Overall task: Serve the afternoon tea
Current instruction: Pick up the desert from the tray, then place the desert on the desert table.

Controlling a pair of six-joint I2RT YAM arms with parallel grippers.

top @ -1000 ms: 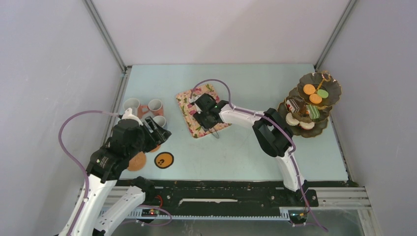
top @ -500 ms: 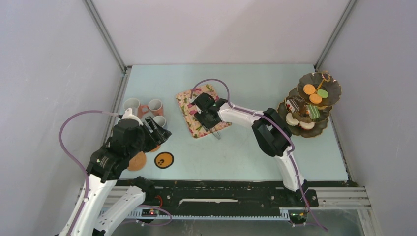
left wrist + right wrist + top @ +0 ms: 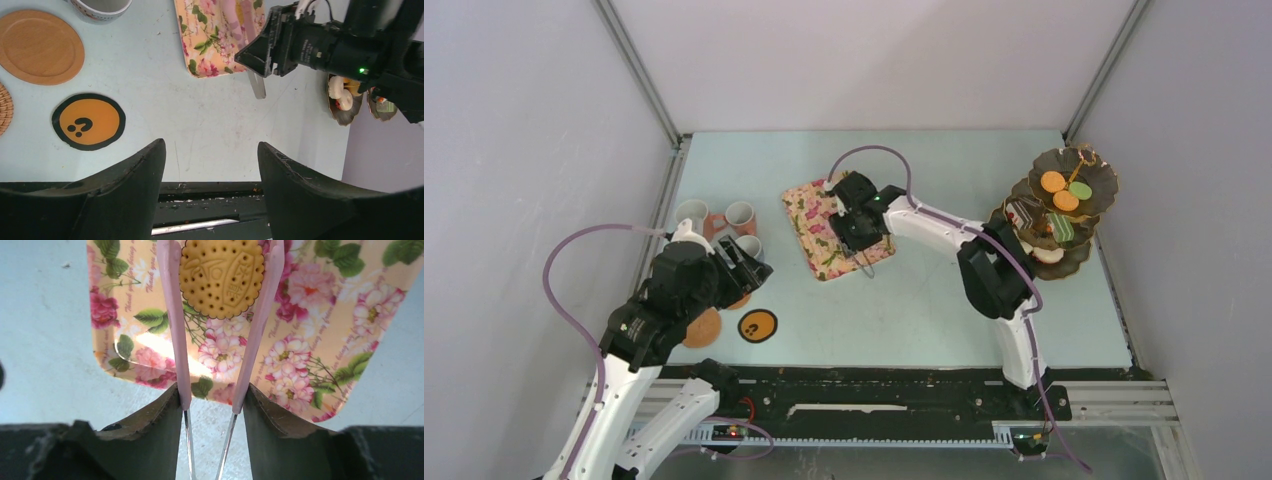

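My right gripper (image 3: 211,395) is shut on the pink tongs (image 3: 172,315). The tongs pinch a round scalloped biscuit (image 3: 221,277) over the floral tray (image 3: 300,365). In the top view this gripper (image 3: 856,225) is over the tray's right part (image 3: 809,235). The dark three-tier stand (image 3: 1054,215) at the right holds macarons, cake slices and donuts. Three mugs (image 3: 740,215) stand at the left. My left gripper (image 3: 210,147) is open and empty, above the table near an orange coaster with a black rim (image 3: 88,121).
A wooden coaster (image 3: 40,46) and a woven one (image 3: 4,107) lie beside the orange one, below a mug (image 3: 100,7). The grey side walls stand close to the mugs and the stand. The table's black front rail (image 3: 874,385) runs below.
My right gripper has moved a little back and to the right over the tray, with the tongs still in it. The left arm has not moved.
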